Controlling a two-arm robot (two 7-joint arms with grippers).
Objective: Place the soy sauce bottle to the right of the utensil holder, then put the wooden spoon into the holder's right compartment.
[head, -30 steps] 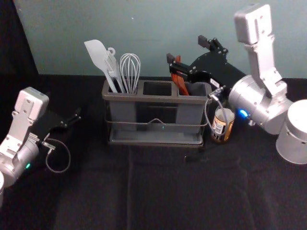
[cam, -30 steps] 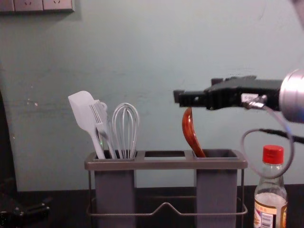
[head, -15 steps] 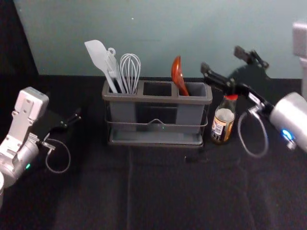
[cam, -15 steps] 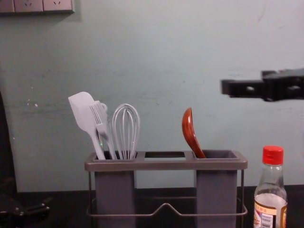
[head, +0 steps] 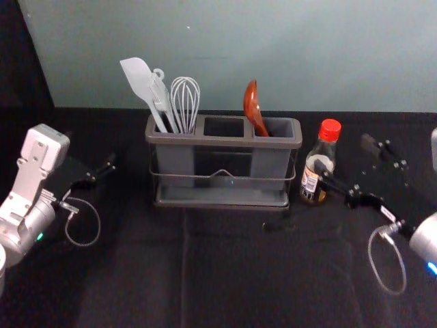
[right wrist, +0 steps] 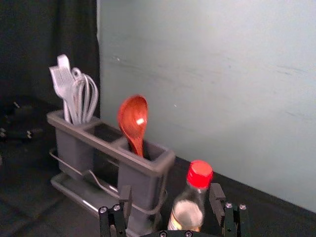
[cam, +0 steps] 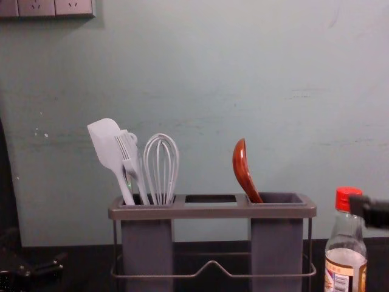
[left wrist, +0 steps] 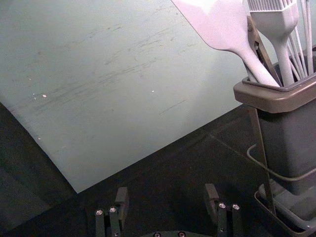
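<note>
Head view puts my right claw (head: pixel 345 156) at about cap height beside the soy sauce bottle (head: pixel 319 159), its fingers spread wide with nothing gripped. One fingertip overlaps the bottle's side from where I sit; I can't tell whether they touch. The bottle stands upright just left of the claw, red-capped, a barcode on its label (cam: pixel 343 275), the lettering too small for me to read. Left past the bottle is the utensil holder (head: pixel 222 141), with the wooden spoon (head: pixel 252 106) already leaning in its right compartment (head: pixel 280 127), bowl up. Farther left from the claw, the holder's left compartment carries a spatula (head: pixel 139 78), a brush (cam: pixel 127 152) and a whisk (head: pixel 185 99). Beyond them, well apart, my left claw (head: pixel 109 167) is parked, also wide.
</note>
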